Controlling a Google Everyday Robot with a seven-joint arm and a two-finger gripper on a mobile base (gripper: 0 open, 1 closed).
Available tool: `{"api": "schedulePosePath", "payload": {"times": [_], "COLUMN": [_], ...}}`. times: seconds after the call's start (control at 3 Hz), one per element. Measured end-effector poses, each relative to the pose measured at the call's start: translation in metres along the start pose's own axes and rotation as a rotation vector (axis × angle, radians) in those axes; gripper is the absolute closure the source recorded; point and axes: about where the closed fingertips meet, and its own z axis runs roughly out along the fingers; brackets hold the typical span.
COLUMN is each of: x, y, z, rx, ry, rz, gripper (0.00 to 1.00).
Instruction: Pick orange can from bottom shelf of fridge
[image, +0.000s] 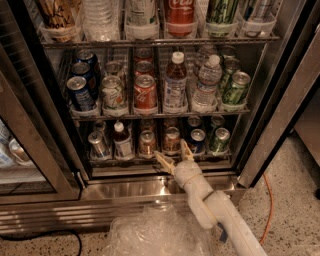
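The fridge (280, 100) stands open, with wire shelves full of drinks. On the bottom shelf (107, 161) two orange cans sit side by side, one in the middle (172, 138) and one to its left (147, 142). My gripper (171, 150) is at the shelf's front edge, right in front of the middle orange can. Its fingers are open, one (161, 159) low left of the can and one (185, 148) at its right. It holds nothing. More orange cans stand behind these, partly hidden.
On the bottom shelf are also a silver can (98, 144), a small bottle (122, 140), a blue can (196, 140) and a green can (219, 140). A red Coca-Cola can (145, 93) stands on the shelf above. Crumpled clear plastic (155, 232) lies on the floor below, an orange cable (270, 200) at right.
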Motion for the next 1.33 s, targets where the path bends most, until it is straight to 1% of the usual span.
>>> {"api": "schedulePosePath", "payload": {"times": [0.67,1.33], "x": [0.003,0.007], "y": [-0.002,-0.006], "z": [0.022,0.040], "rx": [-0.008,0.003], "ry": [0.003,0.002], "rz": [-0.009,-0.010], "gripper": [0.25,0.29]}}
